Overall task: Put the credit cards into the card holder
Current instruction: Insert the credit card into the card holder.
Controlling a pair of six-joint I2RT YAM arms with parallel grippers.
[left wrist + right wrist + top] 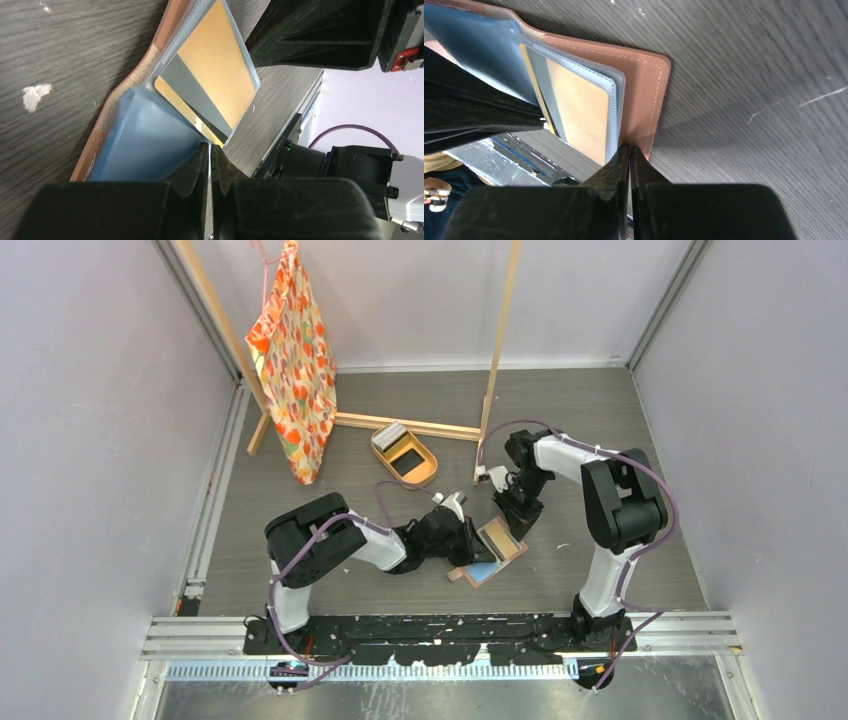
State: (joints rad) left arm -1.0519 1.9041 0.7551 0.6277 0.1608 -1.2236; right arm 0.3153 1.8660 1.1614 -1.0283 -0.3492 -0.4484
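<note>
**Two grippers pinch open a leather card holder on a grey bench**

The card holder (pixel 492 550) lies open on the bench (pixel 620 420), just in front of the two arms and between their tips. It is a small salmon-brown leather bifold with glossy plastic leaves inside.

The left gripper (pixel 209 152) has its jaws pressed together at the corner of a blue leaf (pixel 145 140), seemingly pinching it. The right gripper (pixel 629 151) is likewise closed at the far edge of the holder, where a clear pocket (pixel 616 100) meets the leather flap. It appears to hold that thin edge.

One clear pocket already holds a tan card (pixel 220 55) with a grey stripe. More credit cards (pixel 391 434) sit as a pale stack in an oval tan tray (pixel 430 472), well apart from the holder towards the back of the bench.

The holder is probably light and floppy, and its leaves slick, so it would slide or fold shut unless an edge is pinned. The cards look thin, stiff and smooth. Each is best taken by a short edge, leaving the far end free to enter a pocket.
</note>
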